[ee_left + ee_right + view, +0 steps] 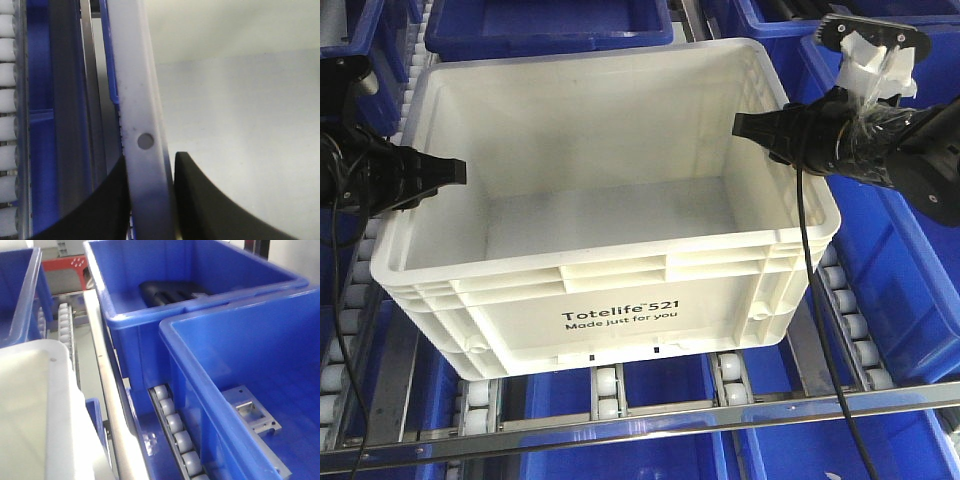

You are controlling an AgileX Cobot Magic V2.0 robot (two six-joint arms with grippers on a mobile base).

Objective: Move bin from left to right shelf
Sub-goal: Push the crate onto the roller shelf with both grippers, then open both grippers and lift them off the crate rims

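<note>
Left tool [150, 200] pinching bin [610, 310] left rim; right tool [752, 126] at right rim, grip unclear; bin spans between tools, long axis left-right.

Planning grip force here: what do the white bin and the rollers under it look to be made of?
The white bin: likely moulded plastic, matte, with ribbed rim and printed side. The rollers: seemingly smooth white plastic wheels, set in metal-looking rails.
</note>
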